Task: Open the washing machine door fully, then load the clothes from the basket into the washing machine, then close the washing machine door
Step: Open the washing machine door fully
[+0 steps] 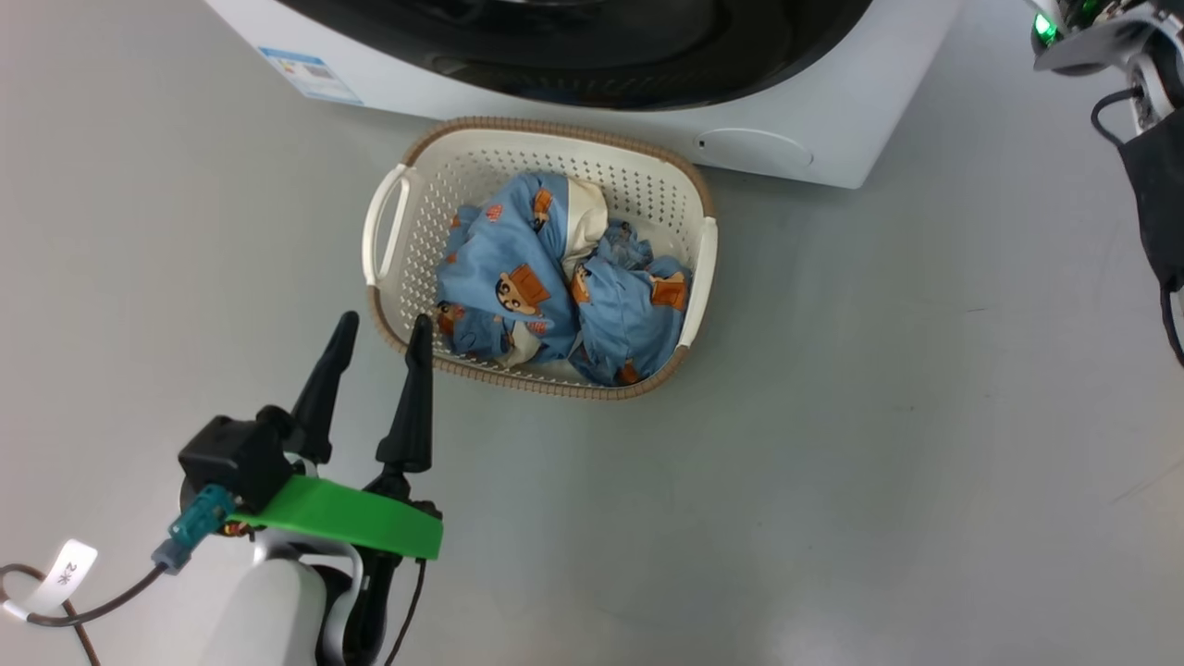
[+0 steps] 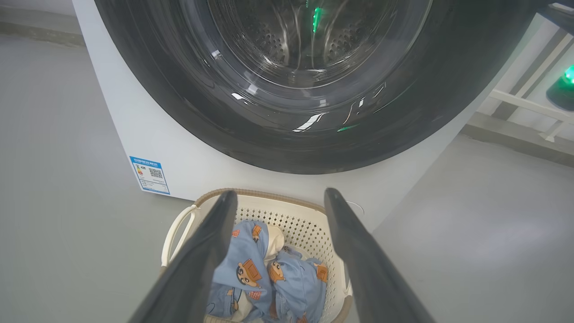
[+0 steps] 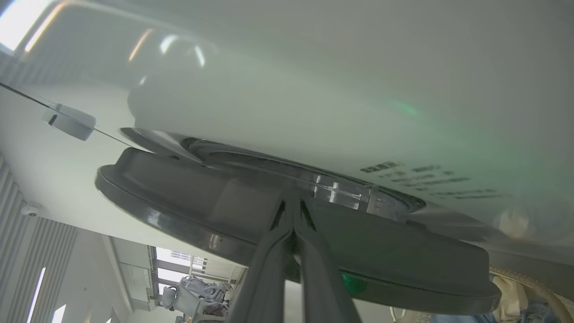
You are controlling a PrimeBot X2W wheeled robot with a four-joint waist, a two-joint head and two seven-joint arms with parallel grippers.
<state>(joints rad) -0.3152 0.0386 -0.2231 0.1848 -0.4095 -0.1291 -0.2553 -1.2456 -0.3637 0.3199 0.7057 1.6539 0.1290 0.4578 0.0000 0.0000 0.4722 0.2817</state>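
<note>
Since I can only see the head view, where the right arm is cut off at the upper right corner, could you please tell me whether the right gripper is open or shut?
Observer: Shut; the right wrist view shows the right gripper with its two long dark fingers pressed together.
Operator: Thank you. Where are its tips?
Observer: At the rim of the large round glossy black washing machine door, beside a small clear piece, close to the front of the big white boxy washing machine; contact is unclear.
Operator: Can you see through the door?
Observer: Yes, the left wrist view shows the perforated steel drum behind its glass window.
</note>
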